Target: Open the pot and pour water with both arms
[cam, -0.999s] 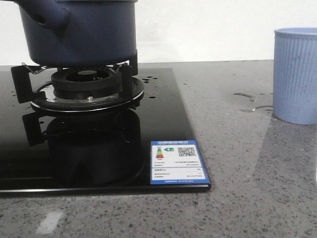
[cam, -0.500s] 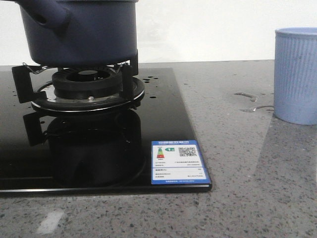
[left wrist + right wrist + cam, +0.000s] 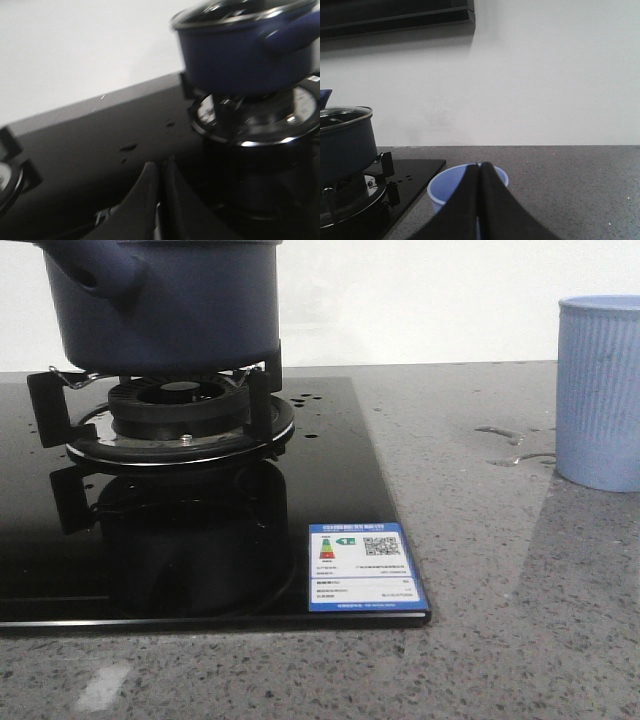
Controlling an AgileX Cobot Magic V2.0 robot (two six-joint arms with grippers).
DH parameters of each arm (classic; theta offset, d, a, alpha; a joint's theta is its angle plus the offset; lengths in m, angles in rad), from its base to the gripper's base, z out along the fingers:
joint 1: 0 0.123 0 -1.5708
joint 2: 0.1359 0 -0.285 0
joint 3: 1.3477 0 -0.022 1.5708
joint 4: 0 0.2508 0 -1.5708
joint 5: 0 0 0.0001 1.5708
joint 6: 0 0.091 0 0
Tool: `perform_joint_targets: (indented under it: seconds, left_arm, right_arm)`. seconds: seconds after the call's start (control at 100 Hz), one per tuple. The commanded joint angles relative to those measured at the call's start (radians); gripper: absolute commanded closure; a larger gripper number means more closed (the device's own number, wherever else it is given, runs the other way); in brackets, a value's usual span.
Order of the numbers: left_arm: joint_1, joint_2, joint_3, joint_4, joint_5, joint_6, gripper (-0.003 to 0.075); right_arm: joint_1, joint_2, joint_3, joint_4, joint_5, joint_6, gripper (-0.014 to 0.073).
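Observation:
The dark navy-blue pot stands on the gas burner at the far left, its stubby handle toward the front left. Its glass lid with a metal rim is on, as the left wrist view and the right wrist view show. A pale blue ribbed cup stands on the counter at the right. My left gripper is shut and empty over the black hob, apart from the pot. My right gripper is shut and empty, with the cup behind its tips. Neither gripper shows in the front view.
The black glass hob carries a blue label at its front right corner. Water drops lie on the grey speckled counter left of the cup. A second burner shows in the left wrist view. A white wall is behind.
The front view has shifted a few pixels: pot, burner, hob label and cup all sit slightly further right. The left wrist view is blurred.

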Motion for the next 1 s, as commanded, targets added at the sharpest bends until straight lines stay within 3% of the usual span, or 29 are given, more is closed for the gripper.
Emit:
perform_joint_targets:
  seconds: [0.0,0.16,0.24,0.44,0.68,0.989]
  left_arm:
    - [0.024,-0.016,0.018,0.095,-0.116,-0.146,0.074]
    - [0.029,-0.08,0.144,0.241,-0.299,-0.333,0.074]
    - [0.029,-0.108,0.188,0.27,-0.319,-0.383,0.074]
    - [0.03,-0.148,0.2,0.28,-0.077,-0.389,0.074]
    - [0.03,-0.208,0.2,0.278,0.045,-0.389,0.074]
    - [0.03,-0.208,0.2,0.276,0.042,-0.389,0.074]
  right_arm:
    - [0.0,0.011,-0.027,0.001,-0.05,0.005,0.0669]
    - [0.0,0.011,-0.027,0.001,-0.05,0.005,0.0669]
    - [0.0,0.011,-0.027,0.001,-0.05,0.005,0.0669]
    - [0.0,0.011,-0.027,0.001,-0.05,0.005,0.0669]
    - [0.0,0.011,-0.027,0.001,-0.05,0.005,0.0669]
    - [0.0,0.011,-0.026,0.001,-0.05,0.005,0.0669]
